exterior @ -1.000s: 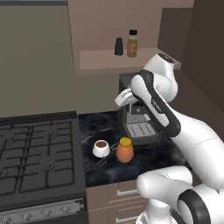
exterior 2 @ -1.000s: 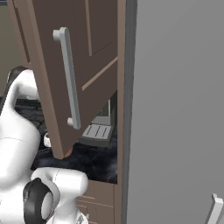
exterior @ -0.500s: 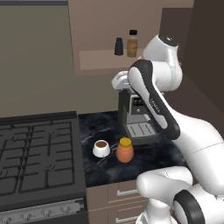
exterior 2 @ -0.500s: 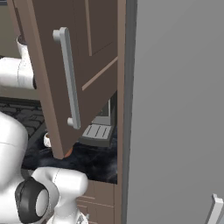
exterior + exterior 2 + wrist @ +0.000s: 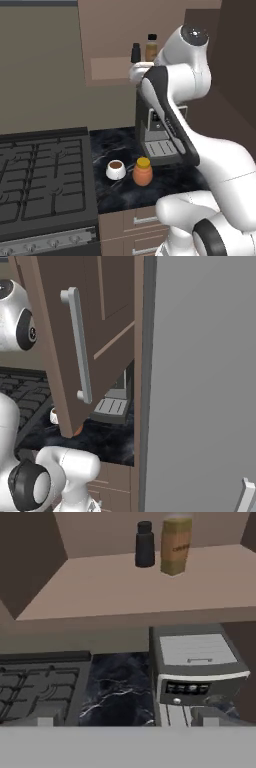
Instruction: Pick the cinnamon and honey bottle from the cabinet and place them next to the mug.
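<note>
Our gripper (image 5: 125, 722) is open wide and holds nothing, in front of the cabinet (image 5: 130, 587) shelf. The cinnamon (image 5: 176, 544) stands just beside a black bottle (image 5: 144, 544). We think a careless reach could knock that bottle over, or hit the shelf edge.

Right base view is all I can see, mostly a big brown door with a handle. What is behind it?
Observer: The door hides an open cabinet shelf. A slim amber cinnamon bottle stands on it, right beside a shorter black bottle.
Operator: Anything on the counter below?
Observer: Yes, a white mug of dark liquid, with the orange honey bottle standing just beside it, near the stove.
Operator: And that grey thing I glimpse under the door?
Observer: It is the drip tray of a coffee machine, which stands on the counter directly under the shelf.
</note>
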Robot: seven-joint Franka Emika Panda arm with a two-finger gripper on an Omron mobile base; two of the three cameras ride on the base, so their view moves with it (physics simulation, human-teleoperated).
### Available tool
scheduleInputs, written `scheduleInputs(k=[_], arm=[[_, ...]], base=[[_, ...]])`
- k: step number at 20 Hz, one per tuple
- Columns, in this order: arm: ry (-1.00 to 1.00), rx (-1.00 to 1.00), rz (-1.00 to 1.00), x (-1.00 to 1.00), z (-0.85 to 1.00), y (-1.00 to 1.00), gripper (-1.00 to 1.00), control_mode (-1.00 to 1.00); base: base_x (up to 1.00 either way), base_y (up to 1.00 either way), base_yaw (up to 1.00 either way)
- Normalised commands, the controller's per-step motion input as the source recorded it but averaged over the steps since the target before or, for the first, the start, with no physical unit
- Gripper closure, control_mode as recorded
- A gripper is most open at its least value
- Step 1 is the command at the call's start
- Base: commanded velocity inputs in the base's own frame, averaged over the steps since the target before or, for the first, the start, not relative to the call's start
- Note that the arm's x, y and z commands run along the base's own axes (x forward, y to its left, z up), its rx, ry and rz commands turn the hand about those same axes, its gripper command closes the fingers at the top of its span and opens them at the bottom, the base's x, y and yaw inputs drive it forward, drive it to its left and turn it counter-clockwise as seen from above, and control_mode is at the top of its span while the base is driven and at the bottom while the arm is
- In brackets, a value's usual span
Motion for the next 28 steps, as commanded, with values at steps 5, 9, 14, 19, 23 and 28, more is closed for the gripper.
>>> scheduleInputs(k=[5, 9, 14, 19, 23, 28], arm=[[-0.35, 0.0, -0.17, 0.14, 0.19, -0.39, -1.0, -1.0], [-0.08, 0.0, -0.02, 0.12, 0.44, -0.58, -1.0, -1.0], [0.0, 0.03, 0.01, 0.1, 0.58, -0.69, -1.0, -1.0], [0.1, 0.03, 0.08, 0.01, 0.42, -0.37, -1.0, -1.0], [0.04, 0.0, 0.0, 0.24, -0.01, 0.0, -1.0, -1.0], [0.0, 0.0, 0.0, 0.36, -0.17, 0.0, -1.0, -1.0]], base=[[0.0, 0.0, 0.0], [0.0, 0.0, 0.0], [0.0, 0.0, 0.0], [0.0, 0.0, 0.0], [0.0, 0.0, 0.0], [0.0, 0.0, 0.0]])
